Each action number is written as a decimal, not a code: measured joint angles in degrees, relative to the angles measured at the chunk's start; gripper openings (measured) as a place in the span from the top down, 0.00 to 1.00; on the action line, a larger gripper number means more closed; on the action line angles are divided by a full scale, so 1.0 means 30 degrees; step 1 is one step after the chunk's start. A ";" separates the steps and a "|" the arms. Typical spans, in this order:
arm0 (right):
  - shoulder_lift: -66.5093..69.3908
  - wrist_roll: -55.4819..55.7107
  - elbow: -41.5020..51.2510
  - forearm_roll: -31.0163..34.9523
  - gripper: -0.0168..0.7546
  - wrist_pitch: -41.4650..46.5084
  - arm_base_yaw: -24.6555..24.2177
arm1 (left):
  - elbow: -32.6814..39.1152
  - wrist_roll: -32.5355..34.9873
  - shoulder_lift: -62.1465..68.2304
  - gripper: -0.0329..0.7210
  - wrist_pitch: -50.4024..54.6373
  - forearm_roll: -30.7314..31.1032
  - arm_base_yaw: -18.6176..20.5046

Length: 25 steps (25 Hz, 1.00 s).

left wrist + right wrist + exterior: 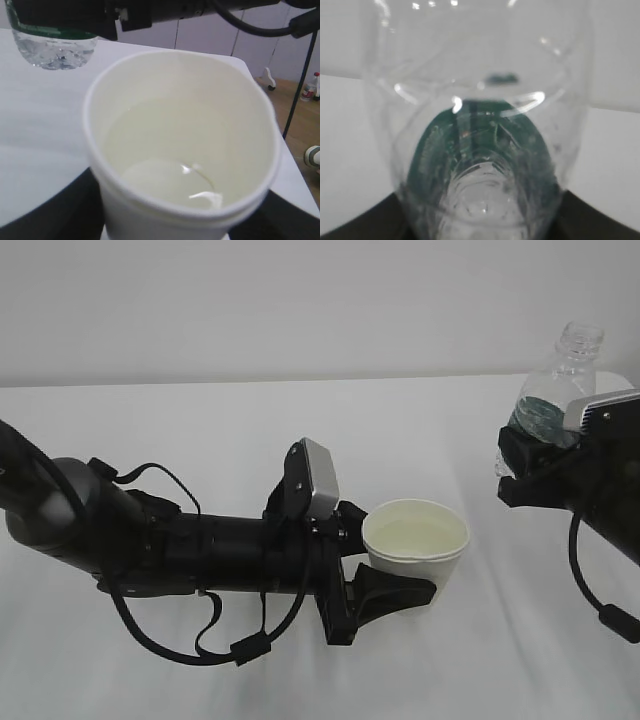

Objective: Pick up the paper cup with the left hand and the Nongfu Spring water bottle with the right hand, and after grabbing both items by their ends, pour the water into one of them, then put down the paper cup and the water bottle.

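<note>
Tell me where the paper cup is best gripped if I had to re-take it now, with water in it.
Grip the paper cup on its side wall below the rolled rim, coming in level from the side, as the left hand does now. It stands upright with liquid in the bottom, so a top approach or tilting risks a spill. The thin tapered wall probably calls for light pressure.

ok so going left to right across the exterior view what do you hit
left arm → grey camera block → left hand → paper cup → right hand with the Nongfu Spring water bottle held upright above it.
</note>
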 joint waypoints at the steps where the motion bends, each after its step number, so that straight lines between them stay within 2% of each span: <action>1: 0.0280 0.0033 -0.0196 0.0000 0.52 0.0000 0.0000 | 0.0000 0.0000 0.0000 0.32 0.0000 0.0000 0.0000; 25: 0.5113 0.1045 -0.2785 -0.0190 0.52 -0.0090 0.0000 | 0.0000 0.0124 0.0000 0.32 0.0033 -0.0008 0.0000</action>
